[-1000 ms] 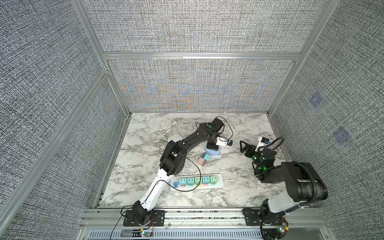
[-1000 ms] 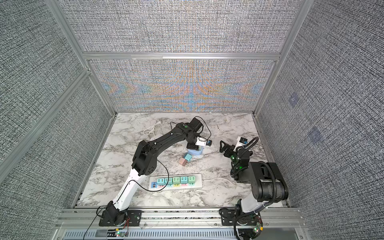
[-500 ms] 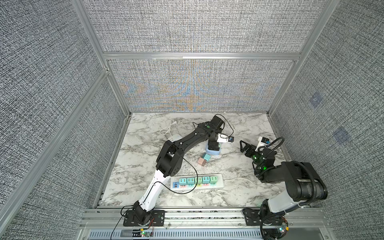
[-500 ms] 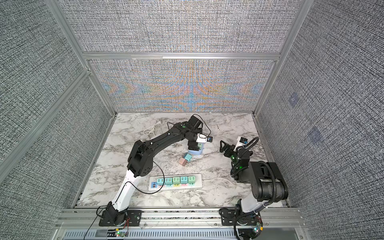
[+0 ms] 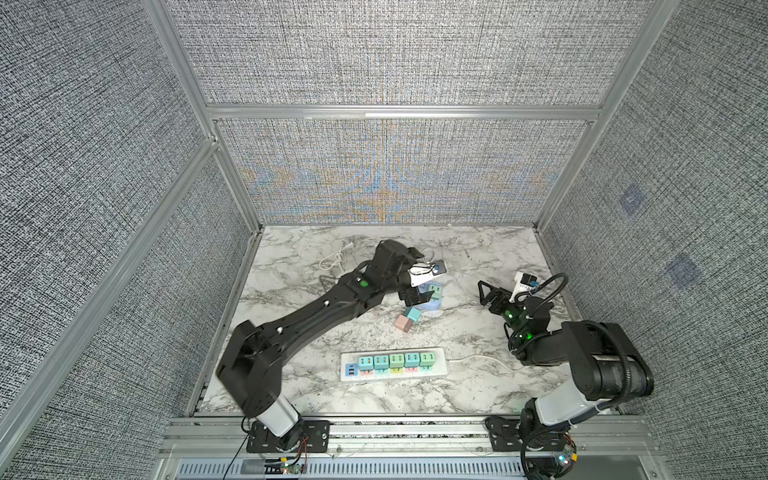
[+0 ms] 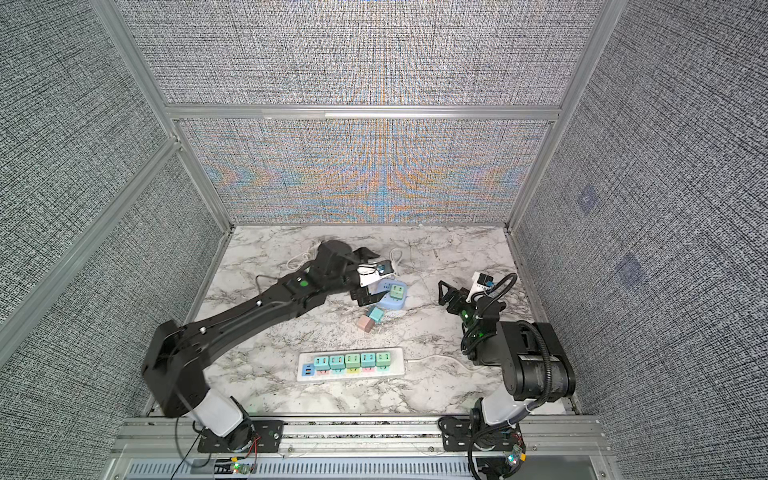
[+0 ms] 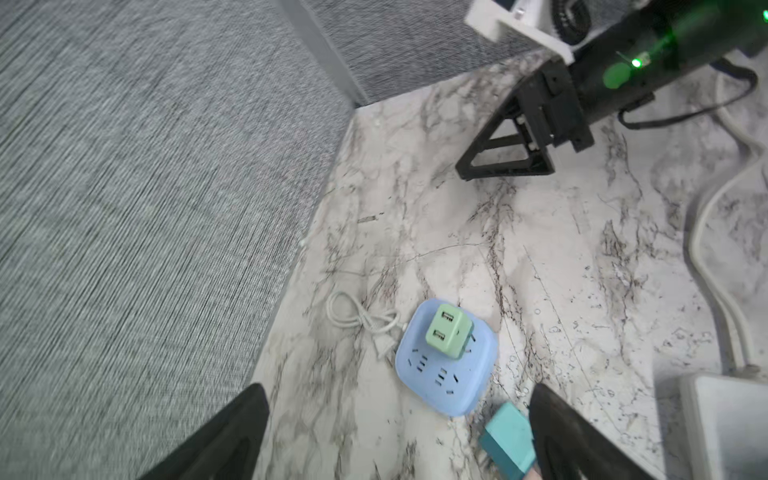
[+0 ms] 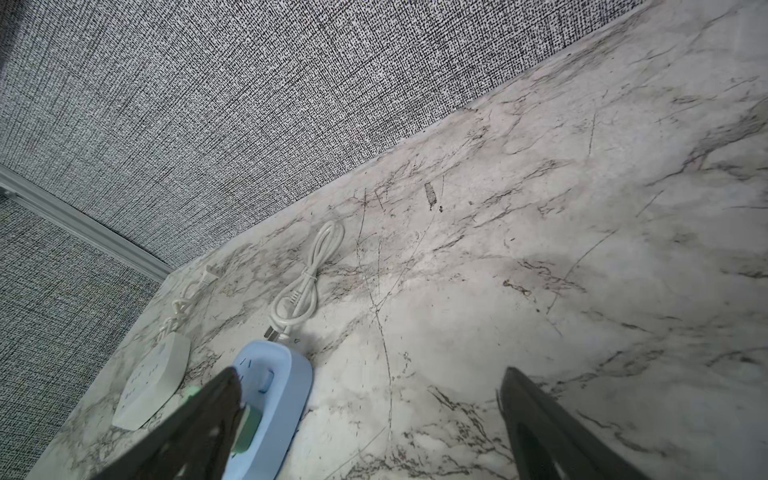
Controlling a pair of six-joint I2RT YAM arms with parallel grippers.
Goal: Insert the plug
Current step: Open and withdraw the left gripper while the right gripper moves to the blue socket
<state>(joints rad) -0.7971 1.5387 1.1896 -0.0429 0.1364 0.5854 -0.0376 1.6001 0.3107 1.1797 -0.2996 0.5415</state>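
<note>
The green plug [image 7: 449, 336] stands upright in a blue square socket block [image 7: 446, 376], free of both grippers. In both top views the plug [image 5: 435, 289] [image 6: 397, 291] sits on the block [image 5: 432, 306] mid-table. My left gripper [image 7: 399, 390] [image 5: 415, 297] hangs open just beside and above the block, nothing between its fingers. My right gripper [image 8: 370, 374] [image 5: 486, 296] rests low on the marble to the block's right, open and empty, with a clear gap to the block [image 8: 274, 399].
A teal plug [image 5: 412, 313] and a pink plug [image 5: 403, 323] lie loose in front of the block. A white power strip [image 5: 392, 373] carrying several plugs lies near the front. A white socket block [image 8: 151, 382] and coiled white cables [image 8: 307, 274] lie toward the back left.
My left gripper has opened and let go of the green plug, which stays seated in the blue block; the wrist has drawn well up and away to the left. The right arm has stayed put.
</note>
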